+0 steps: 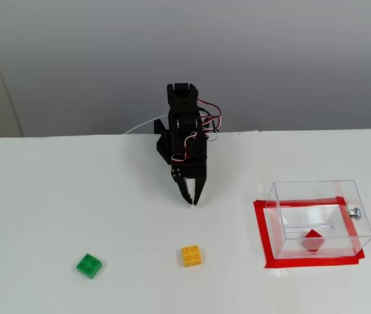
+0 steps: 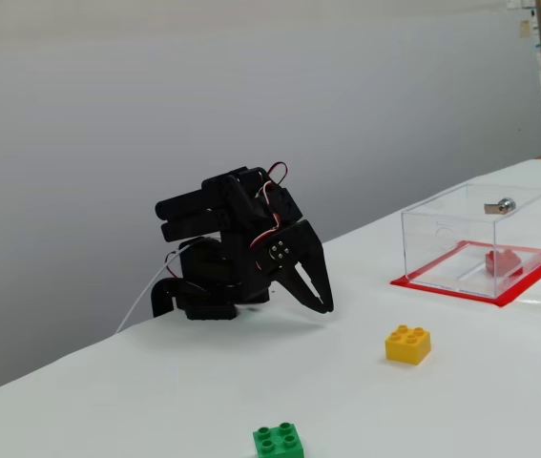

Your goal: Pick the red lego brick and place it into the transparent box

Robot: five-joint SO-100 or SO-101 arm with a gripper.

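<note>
The red lego brick [image 1: 313, 241] lies inside the transparent box [image 1: 316, 190], near its front wall; it also shows through the box wall in the other fixed view [image 2: 501, 262]. The box [image 2: 442, 224] stands on a red tape outline and has a small silver knob [image 1: 354, 211] on its right side. My black gripper [image 1: 191, 200] is folded back near the arm's base, pointing down at the table, far left of the box. Its jaws are nearly together and hold nothing; it also shows in the other fixed view [image 2: 323, 305].
A yellow brick [image 1: 192, 255] lies on the white table in front of the gripper. A green brick [image 1: 89, 265] lies further left. The red tape outline [image 1: 262, 235] frames the box. A grey wall stands behind the table.
</note>
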